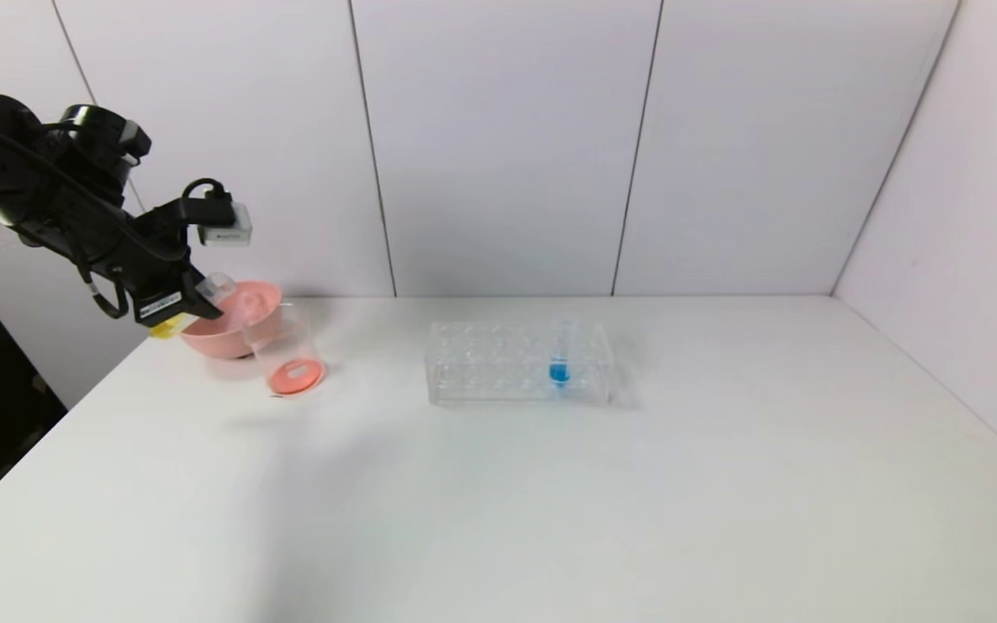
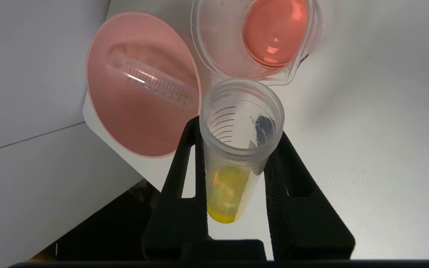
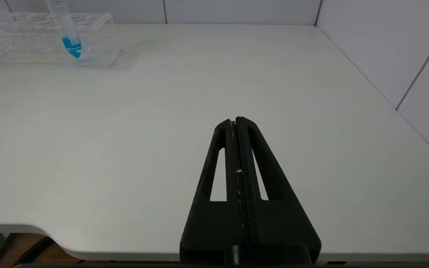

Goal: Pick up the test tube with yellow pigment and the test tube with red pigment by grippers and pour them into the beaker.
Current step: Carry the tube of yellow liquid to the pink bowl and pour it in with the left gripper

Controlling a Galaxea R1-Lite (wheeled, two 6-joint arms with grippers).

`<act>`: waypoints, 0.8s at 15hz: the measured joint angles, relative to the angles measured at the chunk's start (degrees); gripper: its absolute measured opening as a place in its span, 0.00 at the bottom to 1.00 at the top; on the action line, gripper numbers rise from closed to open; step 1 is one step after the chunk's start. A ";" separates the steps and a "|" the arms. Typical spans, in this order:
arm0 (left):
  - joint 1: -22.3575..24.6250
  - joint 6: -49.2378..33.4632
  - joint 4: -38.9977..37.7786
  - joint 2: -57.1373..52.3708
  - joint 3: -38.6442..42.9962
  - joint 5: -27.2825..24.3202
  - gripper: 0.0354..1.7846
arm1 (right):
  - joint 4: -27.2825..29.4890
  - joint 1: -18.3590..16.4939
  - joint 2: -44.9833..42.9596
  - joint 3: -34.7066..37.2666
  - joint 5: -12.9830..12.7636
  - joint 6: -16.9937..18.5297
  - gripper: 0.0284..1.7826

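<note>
My left hand (image 2: 237,149), raised at the table's far-left corner, pinches the test tube with yellow pigment (image 2: 237,149) between both fingers; the yellow liquid sits pooled at the tube's rounded end, nearest my wrist. The tube's long axis runs from that end toward its open mouth, which points at the beaker (image 2: 253,41), just beyond the mouth and slightly to one side. The beaker (image 1: 284,355) stands on the table (image 1: 550,502) touching or just beside the pink bowl (image 1: 234,322) and already holds a shallow orange-red layer. An emptied tube (image 2: 149,80), which I judge to be the test tube with red pigment, lies slanted inside the bowl. The mouth is not yet over the beaker's rim, so the pour, as I judge it, turns on carrying it there and tipping further. The table edge lies close beneath my hand; open room extends toward the rack (image 1: 520,363) with its blue tube (image 1: 559,359). My right hand (image 3: 235,120), fingers pressed together, is parked raised near the table's front edge.
</note>
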 joint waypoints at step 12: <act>-2.32 -1.27 -1.05 0.60 -0.34 5.32 0.24 | 0.00 0.00 0.00 0.00 0.00 -0.02 0.05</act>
